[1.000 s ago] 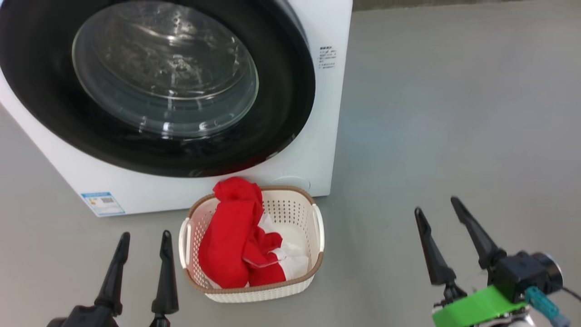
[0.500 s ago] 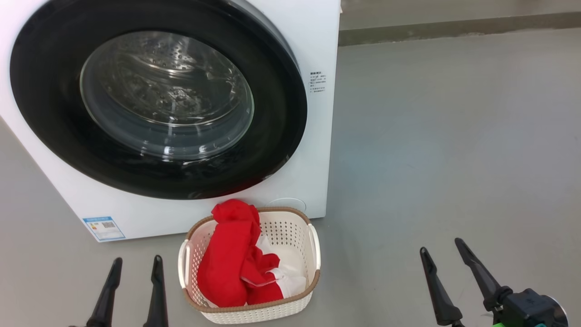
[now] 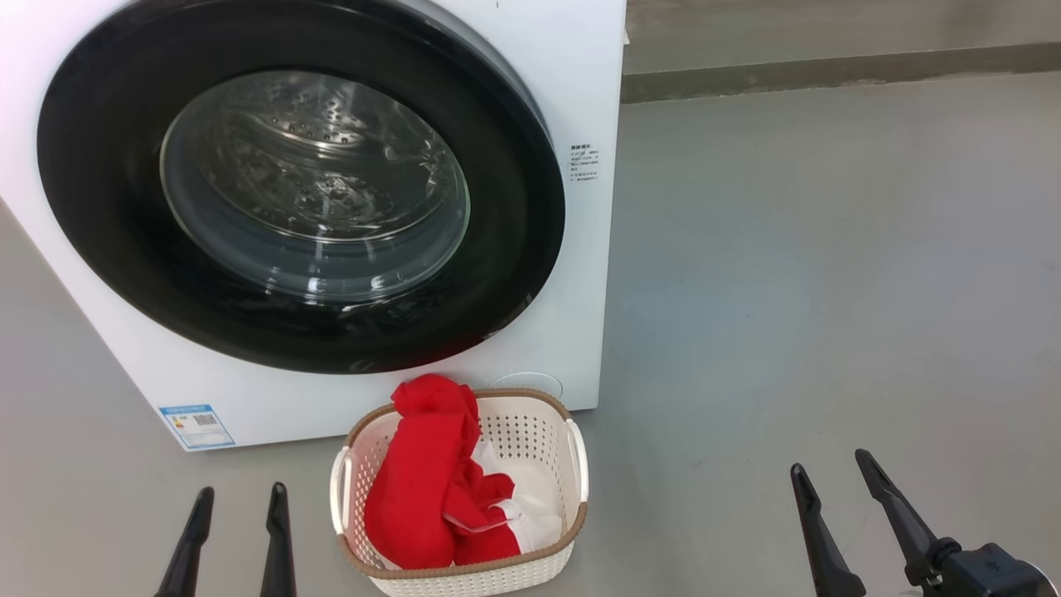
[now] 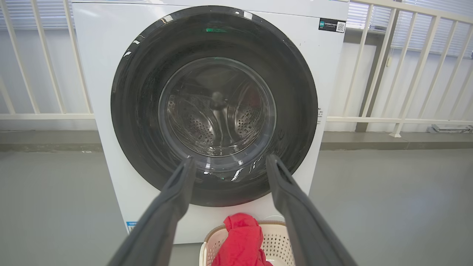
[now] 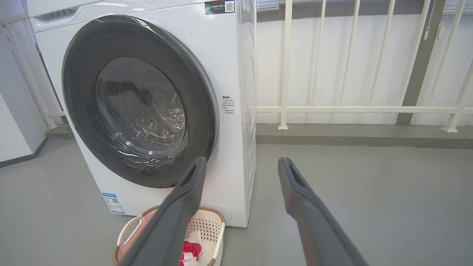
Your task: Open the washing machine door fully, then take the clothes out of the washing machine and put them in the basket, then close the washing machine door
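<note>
Your left gripper (image 3: pixel 240 492) sits at the lower left of the head view with its two dark fingers (image 3: pixel 186 547) spread apart and nothing between them, above the grey floor (image 3: pixel 787 265) just left of the basket (image 3: pixel 530 435). Your right gripper (image 3: pixel 830 462) is at the lower right, well apart from the basket, its fingers likewise parted and holding nothing; in the right wrist view they stand either side of the machine's lower right corner. The clothes (image 3: pixel 419 489) lie in the basket, a red heap with white panels on its right as the head view shows it, and one red fold rises over the basket's far rim towards the machine. The basket stands upright on the floor just in front of the washing machine (image 3: pixel 584 75), below the lower right of the washing machine door (image 3: pixel 108 215). You can see that door lying closed, flat against the white front, with the perforated steel drum (image 4: pixel 218 114) showing through its glass. A small blue label (image 3: pixel 197 425) marks the machine's lower left corner, and in both wrist views a white railing (image 4: pixel 384 74) runs behind the machine
</note>
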